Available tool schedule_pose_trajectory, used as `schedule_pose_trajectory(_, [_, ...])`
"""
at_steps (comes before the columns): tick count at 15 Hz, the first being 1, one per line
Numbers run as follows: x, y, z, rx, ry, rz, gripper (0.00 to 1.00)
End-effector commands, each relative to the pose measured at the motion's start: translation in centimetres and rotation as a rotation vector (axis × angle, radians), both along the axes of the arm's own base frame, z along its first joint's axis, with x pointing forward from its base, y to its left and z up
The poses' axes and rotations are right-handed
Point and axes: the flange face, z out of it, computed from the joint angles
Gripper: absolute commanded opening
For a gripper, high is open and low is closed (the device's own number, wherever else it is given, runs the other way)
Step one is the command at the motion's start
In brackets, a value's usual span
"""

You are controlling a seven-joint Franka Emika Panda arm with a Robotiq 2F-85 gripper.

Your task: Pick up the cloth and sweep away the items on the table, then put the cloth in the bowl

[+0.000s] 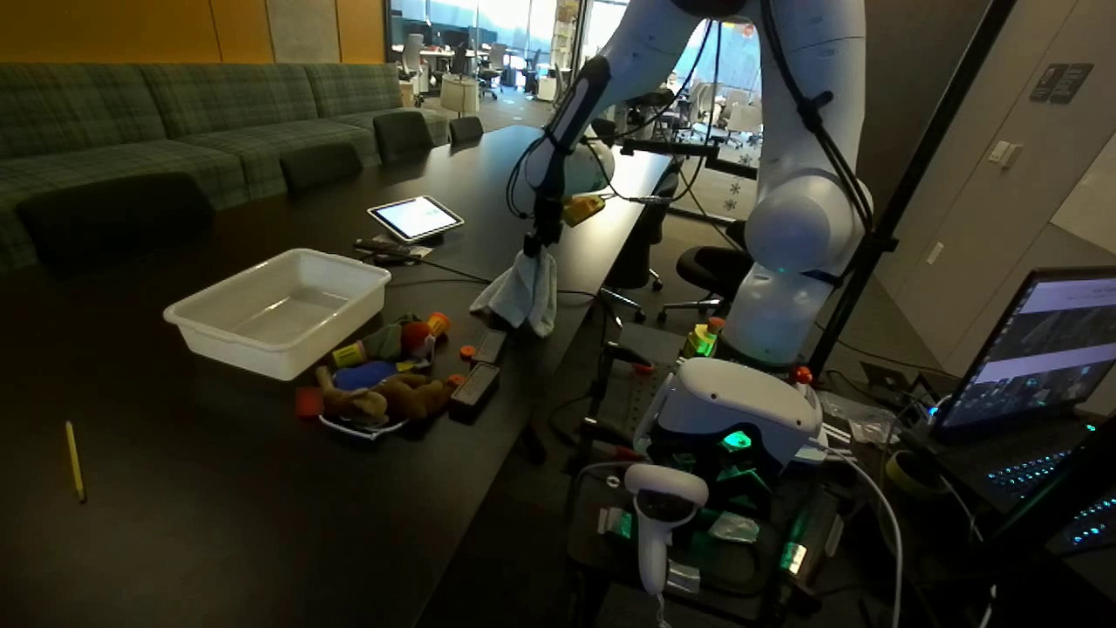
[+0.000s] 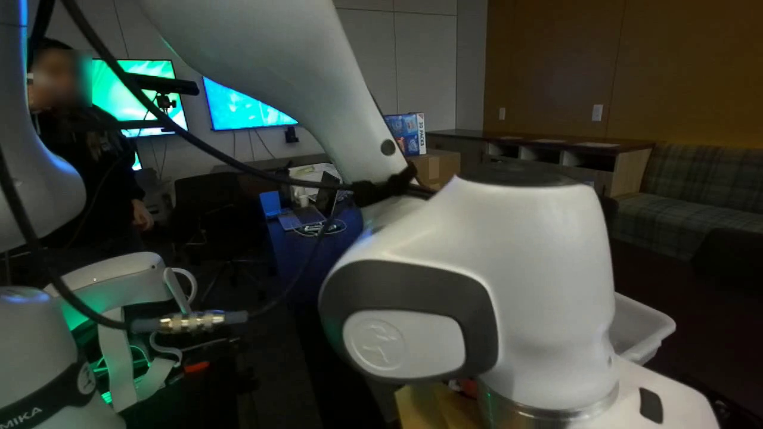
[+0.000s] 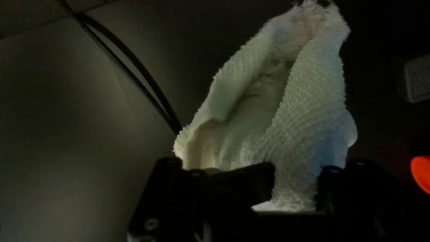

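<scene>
Wrist view: pinching cloth in gripper jaws; in an exterior view, holding it near toys on table.

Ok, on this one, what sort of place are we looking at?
Most likely an office meeting room: there's a long black table with dark chairs along it, a plaid bench sofa running beside it, and large wall-mounted screens in an exterior view.
</scene>
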Motion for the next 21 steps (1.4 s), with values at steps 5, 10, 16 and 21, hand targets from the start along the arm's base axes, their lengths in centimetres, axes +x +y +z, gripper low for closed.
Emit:
schedule_pose_trajectory(5, [-5.7,0.7,8.8,-0.100,-0.063,0.021,0.02])
schedule_pose_trajectory(10, [-6.8,4.7,7.4,-0.145,0.060,0.169,0.02])
schedule_pose_trajectory(16, [-5.4,10.6,3.0,-0.144,0.147,0.268,0.02])
schedule_pose_trajectory(21, [-4.4,12.2,-1.4,-0.099,0.196,0.280,0.02])
